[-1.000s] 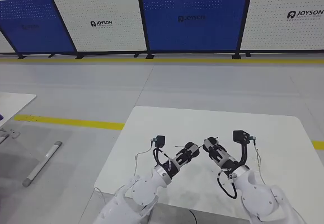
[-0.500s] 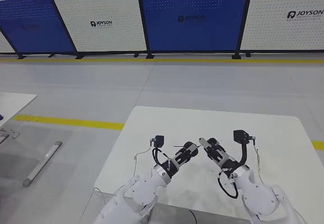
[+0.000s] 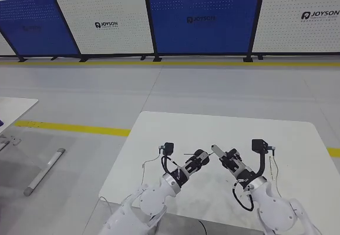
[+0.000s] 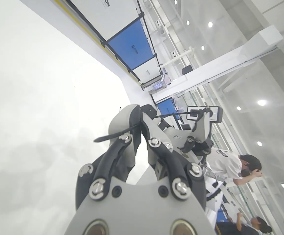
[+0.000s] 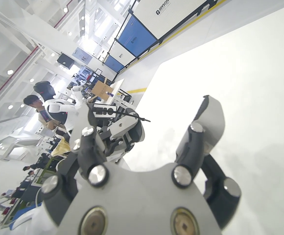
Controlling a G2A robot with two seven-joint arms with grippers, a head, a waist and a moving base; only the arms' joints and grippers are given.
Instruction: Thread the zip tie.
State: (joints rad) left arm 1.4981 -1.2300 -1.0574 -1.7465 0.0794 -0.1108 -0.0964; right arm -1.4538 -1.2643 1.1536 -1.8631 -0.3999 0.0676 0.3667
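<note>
Black zip tie (image 4: 112, 134): we pinch it in our left gripper (image 4: 140, 121), fingers closed tight; our right gripper (image 5: 145, 103) gapes wide, empty, near it over the white table (image 3: 275, 135).

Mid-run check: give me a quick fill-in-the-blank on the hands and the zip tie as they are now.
1. The left hand is ___ on the zip tie.
2. The right hand has its fingers ___ and holds nothing.
3. The zip tie is ___ in colour.
4. Both hands are over a ___ table.
Missing words: shut; open; black; white.
</note>
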